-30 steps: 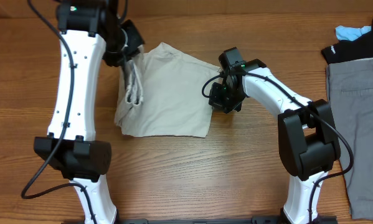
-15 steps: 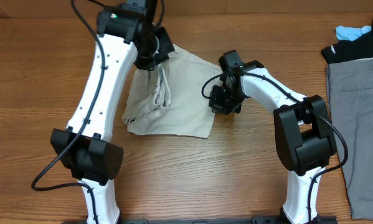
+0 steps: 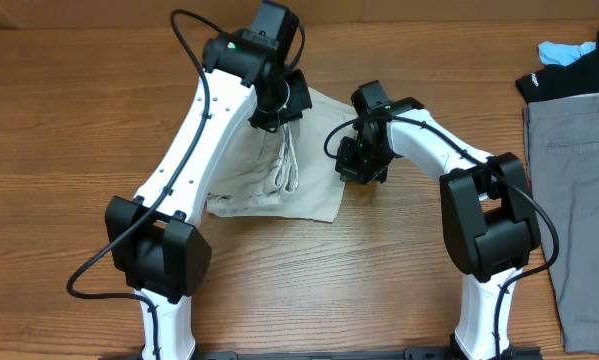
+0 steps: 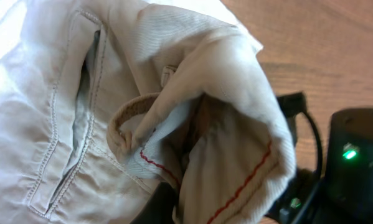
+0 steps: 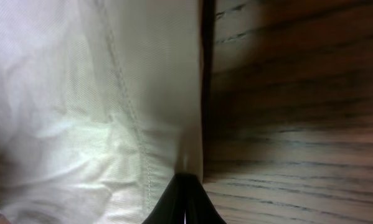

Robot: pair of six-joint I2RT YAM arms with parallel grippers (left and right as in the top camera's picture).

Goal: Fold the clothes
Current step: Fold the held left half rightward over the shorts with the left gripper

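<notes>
The pale beige shorts (image 3: pixel 314 155) lie mid-table, partly doubled over. My left gripper (image 3: pixel 279 105) is shut on their lifted waistband edge, held above the garment's far right part, with folds of the cloth hanging below. In the left wrist view the shorts (image 4: pixel 61 93) show a slit pocket and red inner stitching, and my left gripper's (image 4: pixel 167 208) dark finger is wrapped in fabric. My right gripper (image 3: pixel 356 165) sits at the shorts' right edge. In the right wrist view it (image 5: pixel 185 199) is shut, pinching the hem of the shorts (image 5: pixel 80 93) on the wood.
A grey garment (image 3: pixel 579 200) lies along the right table edge. A black garment (image 3: pixel 569 75) and a blue cloth (image 3: pixel 564 48) sit at the far right corner. The right arm's base (image 3: pixel 489 240) stands to the right of the shorts.
My left gripper has swung right, carrying the shorts' left edge over the rest, so the garment looks narrower and doubled. The right gripper has stayed put at the right edge.
</notes>
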